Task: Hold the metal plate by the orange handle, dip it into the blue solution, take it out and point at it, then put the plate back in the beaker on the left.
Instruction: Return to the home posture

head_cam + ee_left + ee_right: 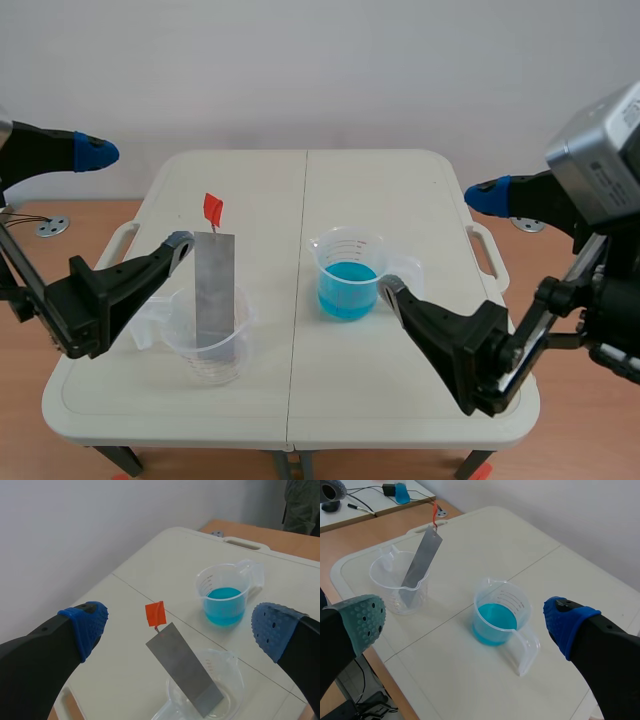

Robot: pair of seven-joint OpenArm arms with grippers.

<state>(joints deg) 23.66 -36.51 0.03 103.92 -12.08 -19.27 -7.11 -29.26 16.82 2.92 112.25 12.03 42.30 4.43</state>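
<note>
A grey metal plate (214, 290) leans in a clear empty beaker (212, 350) on the table's left half, its orange handle (213, 209) sticking up. A second clear beaker (348, 272) right of the centre seam holds blue solution (347, 288). My left gripper (137, 198) hovers open left of the plate, touching nothing. In the left wrist view the plate (185, 670) and handle (155, 613) lie ahead of my open left gripper (180, 630). My right gripper (438, 243) is open beside the blue beaker (495, 615), which sits ahead of my right gripper (465, 621), between its fingers.
The white folding table (300, 420) has a centre seam and side handles; its front edge is close to both arms. Wooden floor surrounds it, with a round metal disc (50, 226) and cables at the left. A white wall stands behind.
</note>
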